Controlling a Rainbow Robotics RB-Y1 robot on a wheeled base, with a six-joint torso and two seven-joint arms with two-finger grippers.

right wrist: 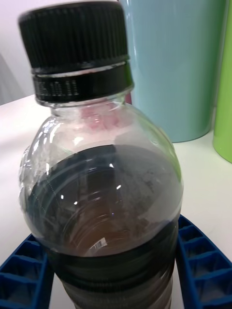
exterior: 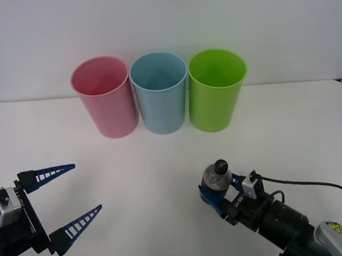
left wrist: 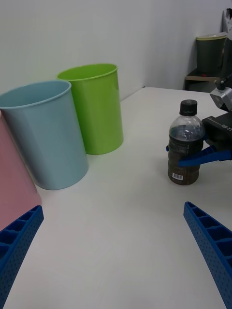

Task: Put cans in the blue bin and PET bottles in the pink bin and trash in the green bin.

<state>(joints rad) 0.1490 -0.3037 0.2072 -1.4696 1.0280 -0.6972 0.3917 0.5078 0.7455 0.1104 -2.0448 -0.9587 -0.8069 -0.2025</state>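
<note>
White table (exterior: 163,186) — right gripper (exterior: 212,190) fingers clasp upright bottle (exterior: 216,180); left gripper (exterior: 71,199) fingers spread, empty.

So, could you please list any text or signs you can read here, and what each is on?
Neck ring of the bottle: printed characters, too blurred to read.
Bottle label, low on its body: small print and a barcode, too small to read.
Right arm: yellow warning sign, no legible words.

The bottle's (right wrist: 104,193) base runs off the right wrist view; at nine o'clock in the left wrist view, the pink bin (left wrist: 14,178) is cropped.
</note>
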